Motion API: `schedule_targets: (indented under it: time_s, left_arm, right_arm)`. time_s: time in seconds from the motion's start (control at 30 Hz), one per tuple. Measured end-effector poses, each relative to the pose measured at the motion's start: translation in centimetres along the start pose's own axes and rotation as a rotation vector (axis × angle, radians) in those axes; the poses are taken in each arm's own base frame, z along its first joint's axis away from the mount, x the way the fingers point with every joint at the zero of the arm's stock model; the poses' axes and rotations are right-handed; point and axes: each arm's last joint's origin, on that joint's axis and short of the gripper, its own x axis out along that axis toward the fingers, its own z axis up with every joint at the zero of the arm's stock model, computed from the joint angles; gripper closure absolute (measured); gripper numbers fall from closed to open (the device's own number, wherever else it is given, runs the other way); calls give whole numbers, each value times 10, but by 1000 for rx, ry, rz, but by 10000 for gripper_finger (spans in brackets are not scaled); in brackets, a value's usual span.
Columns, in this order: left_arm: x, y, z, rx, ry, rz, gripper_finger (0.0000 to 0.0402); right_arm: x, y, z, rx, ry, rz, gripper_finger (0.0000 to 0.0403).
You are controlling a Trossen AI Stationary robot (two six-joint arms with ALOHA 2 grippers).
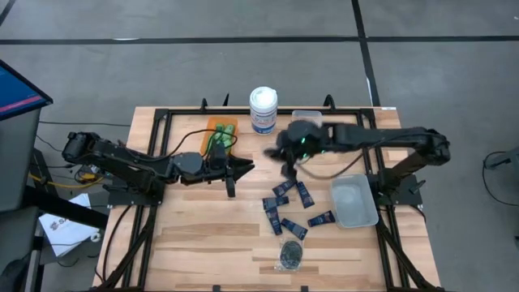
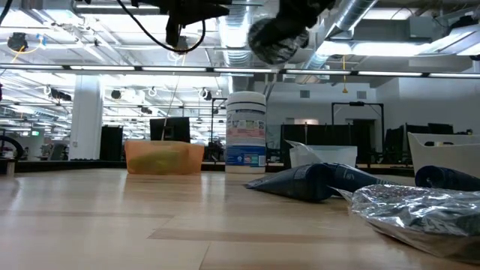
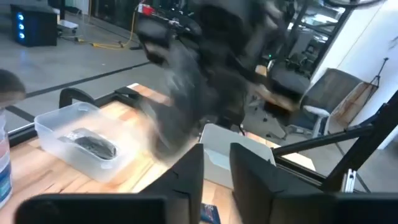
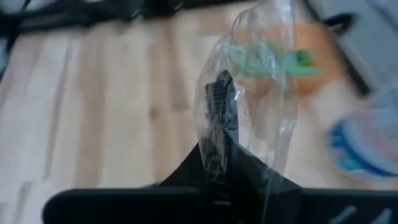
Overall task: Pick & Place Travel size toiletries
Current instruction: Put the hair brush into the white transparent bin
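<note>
Over the wooden table, right claw pinches a clear packet aloft.

An open lab or office hall: exposed ceiling ducts, monitors, office chairs.

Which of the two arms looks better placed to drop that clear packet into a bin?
The right. Its hand is shut on the clear packet, held above the table. The left hand holds nothing and waits beside the orange bin.

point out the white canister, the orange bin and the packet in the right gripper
white canister (image 1: 263,109), high view, its lid
orange bin (image 2: 163,157), low view, its front wall
clear packet (image 4: 249,118), right wrist view, its clear film
</note>
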Motion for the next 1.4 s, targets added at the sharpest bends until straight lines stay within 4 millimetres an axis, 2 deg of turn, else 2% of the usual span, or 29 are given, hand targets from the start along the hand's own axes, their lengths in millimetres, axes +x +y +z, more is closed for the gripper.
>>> schedule_targets:
  time_s: [0.13, 0.27, 0.4, 0.6, 0.73, 0.93, 1.07, 1.27, 1.4]
  left_arm:
    - [0, 1, 0, 3, 6, 7, 299]
    - [0, 2, -1, 4, 14, 11, 286]
    - [0, 2, -1, 1, 19, 13, 285]
    - [0, 2, -2, -17, 21, 10, 291]
    - [0, 2, -2, -20, 23, 9, 293]
    - [0, 2, -2, -18, 26, 9, 294]
    - [0, 2, -2, -18, 26, 9, 294]
    - [0, 2, -3, -15, 32, 13, 294]
    - [0, 2, -3, -14, 35, 14, 294]
  right_arm:
    - [-19, -34, -5, 60, 52, -158, 384]
    - [-21, -67, -16, 125, 150, -314, 384]
    - [-6, -95, -23, 186, 218, -371, 384]
    - [27, -123, -39, 234, 337, -397, 384]
    - [44, -131, -44, 252, 361, -339, 383]
    - [66, -124, -44, 205, 343, -282, 385]
    - [80, -129, -52, 206, 382, -306, 385]
    - [82, -142, -62, 237, 455, -403, 384]
    - [76, -144, -61, 237, 456, -427, 383]
